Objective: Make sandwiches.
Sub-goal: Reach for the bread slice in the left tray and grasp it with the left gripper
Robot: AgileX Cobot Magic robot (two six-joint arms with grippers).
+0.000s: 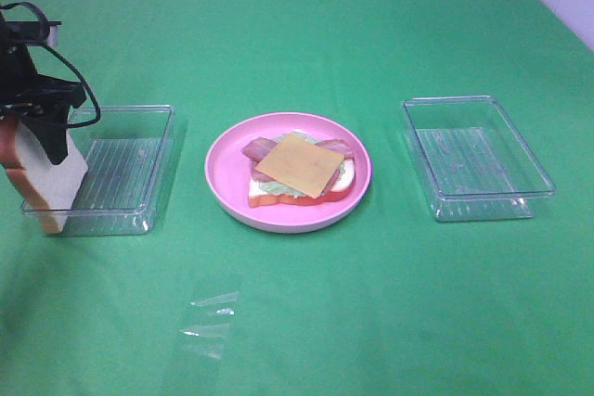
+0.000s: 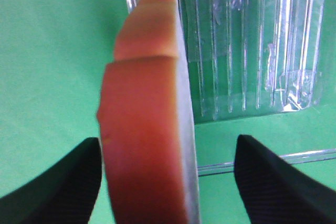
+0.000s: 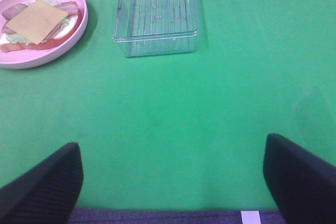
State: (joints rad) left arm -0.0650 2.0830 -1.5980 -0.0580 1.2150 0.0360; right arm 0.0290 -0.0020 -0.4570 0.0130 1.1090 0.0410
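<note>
Exterior high view, leftmost: the left gripper (image 1: pixel 46 132) straddles an upright bread slice (image 1: pixel 51 183) — whether it pinches yet, I cannot tell — in a ribbed clear tray (image 1: pixel 139 169). Centre, the open sandwich (image 1: pixel 299 170) awaits it on the pink plate (image 1: pixel 227 183), glossy cheese square (image 1: pixel 299 164) uppermost. The right gripper (image 3: pixel 173 182) idles spread.

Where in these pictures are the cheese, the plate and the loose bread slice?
cheese (image 1: pixel 299 165), high view, middle of its top face
plate (image 1: pixel 225 194), high view, bare pink rim
bread slice (image 2: pixel 144 140), left wrist view, orange-brown crust edge
</note>
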